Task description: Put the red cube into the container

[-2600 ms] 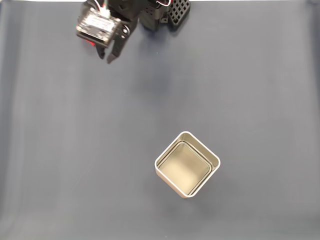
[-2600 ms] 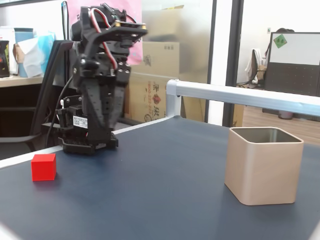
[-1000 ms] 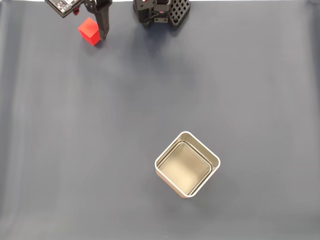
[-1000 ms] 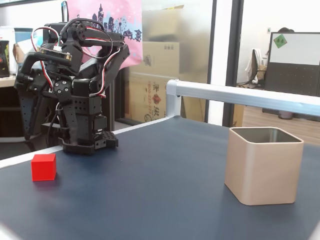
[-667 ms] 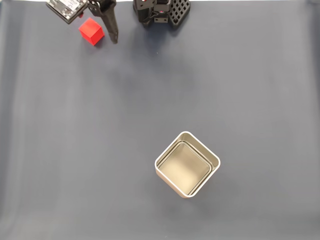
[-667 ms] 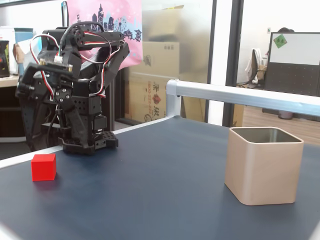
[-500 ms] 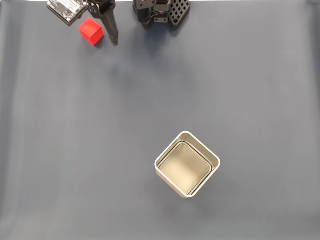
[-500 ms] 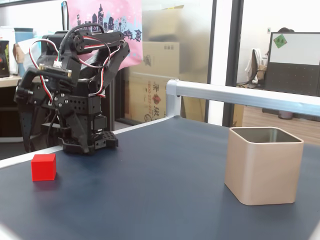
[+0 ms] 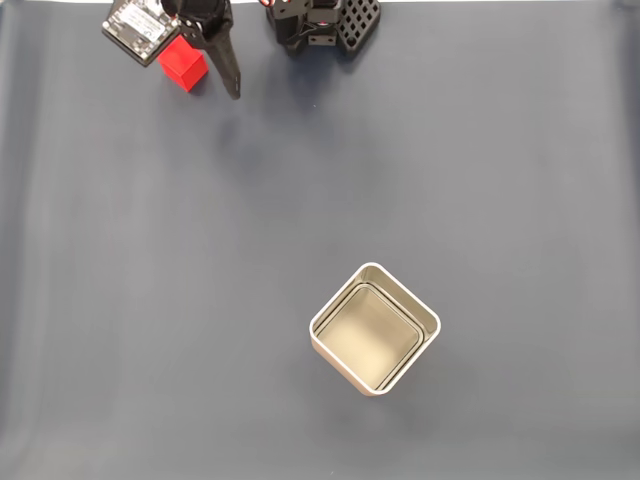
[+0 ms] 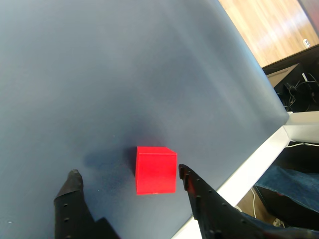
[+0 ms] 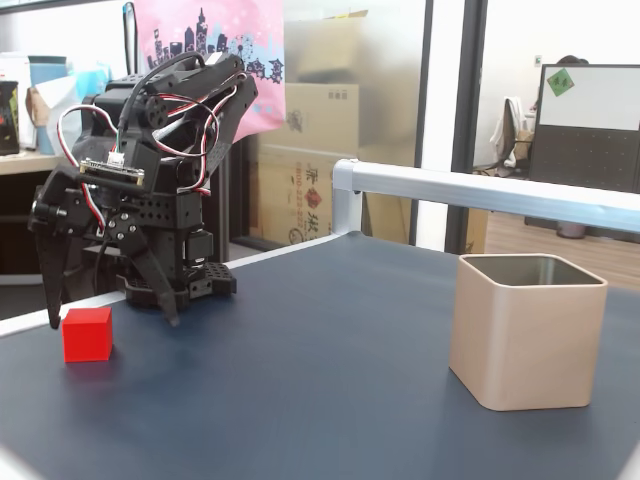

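Observation:
The red cube [image 9: 183, 70] sits at the far left corner of the dark mat, near the arm's base. My gripper [image 9: 200, 84] is open and hangs low over it, one finger [image 9: 227, 66] to the cube's right in a fixed view. In the wrist view the cube [image 10: 155, 170] lies between the two fingertips of the gripper [image 10: 128, 175], closer to the right one and touching neither. From the side, the gripper [image 11: 113, 322] straddles the cube [image 11: 87, 333]. The container [image 9: 375, 330] stands empty and upright, far off toward the mat's near right [image 11: 527, 330].
The arm's black base [image 9: 320, 24] stands at the mat's far edge. The table's pale edge [image 10: 239, 174] runs close beside the cube. A metal rail [image 11: 480, 190] crosses behind the container. Bare mat lies between cube and container.
The gripper swung over to the cube and came down, its fingers spreading wide on either side of it. Cube and container have stayed put.

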